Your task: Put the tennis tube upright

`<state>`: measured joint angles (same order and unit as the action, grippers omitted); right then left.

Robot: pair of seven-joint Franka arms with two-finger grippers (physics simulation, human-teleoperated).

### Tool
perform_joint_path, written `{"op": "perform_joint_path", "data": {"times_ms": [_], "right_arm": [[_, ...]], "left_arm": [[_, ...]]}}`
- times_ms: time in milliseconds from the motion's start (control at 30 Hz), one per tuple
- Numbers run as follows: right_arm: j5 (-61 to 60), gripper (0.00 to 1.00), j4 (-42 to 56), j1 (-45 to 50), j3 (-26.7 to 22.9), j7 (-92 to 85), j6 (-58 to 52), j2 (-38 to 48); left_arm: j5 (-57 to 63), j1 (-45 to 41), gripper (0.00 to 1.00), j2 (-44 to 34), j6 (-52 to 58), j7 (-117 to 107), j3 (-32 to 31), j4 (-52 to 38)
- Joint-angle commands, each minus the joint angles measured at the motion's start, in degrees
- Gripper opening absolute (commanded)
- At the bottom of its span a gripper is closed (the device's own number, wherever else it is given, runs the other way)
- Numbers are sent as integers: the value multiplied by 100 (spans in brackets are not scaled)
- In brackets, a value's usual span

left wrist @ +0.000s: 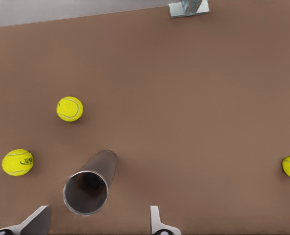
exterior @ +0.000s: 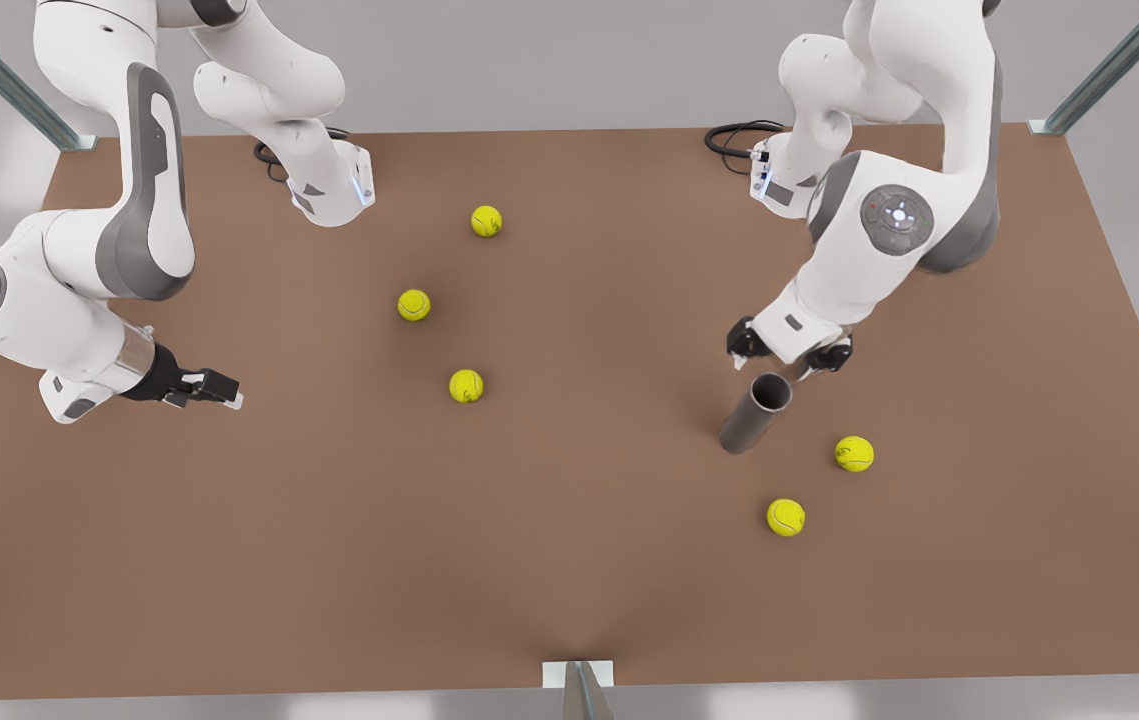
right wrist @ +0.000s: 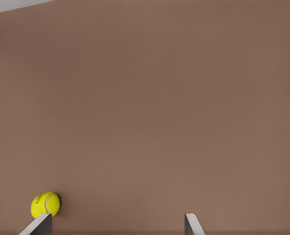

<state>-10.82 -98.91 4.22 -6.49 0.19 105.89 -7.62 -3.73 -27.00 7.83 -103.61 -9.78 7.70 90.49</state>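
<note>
The tennis tube [exterior: 755, 414] is a grey metallic cylinder standing on end on the brown table, at the front view's right, with its open mouth up. My left gripper [exterior: 787, 352] hovers just above and behind its top rim, open, with nothing between its fingers. In the left wrist view I look down into the tube's mouth [left wrist: 85, 192]. The left gripper [left wrist: 97, 226] has its fingertips [left wrist: 37, 221] spread wider than the tube. My right gripper [exterior: 227, 391] waits low over the table at the front view's left. The right wrist view shows the right gripper [right wrist: 116, 226] open and empty.
Several yellow tennis balls lie loose. Two of them [exterior: 854, 454] [exterior: 786, 517] are close to the tube, toward the table's front. Others [exterior: 466, 386] [exterior: 414, 305] [exterior: 486, 221] are mid-table. One ball [right wrist: 45, 204] lines up with a fingertip in the right wrist view. A bracket [exterior: 577, 673] marks the front edge.
</note>
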Motion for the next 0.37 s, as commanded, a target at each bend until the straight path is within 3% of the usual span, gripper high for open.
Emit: {"op": "perform_joint_path", "data": {"times_ms": [0,33,100,333], "right_arm": [[-8,100,3,0,-1,-1,-7,6],[-8,100,-5,0,-1,-1,-7,6],[-8,100,-5,0,-1,-1,-7,6],[-8,100,47,9,7,-1,-104,-3]], "left_arm": [[12,345,100,-193,2125,1840,487,-383],[74,345,100,-606,2055,1752,602,-77],[434,354,100,-1512,913,1409,602,1427],[636,363,100,-1477,992,1312,602,1410]]}}
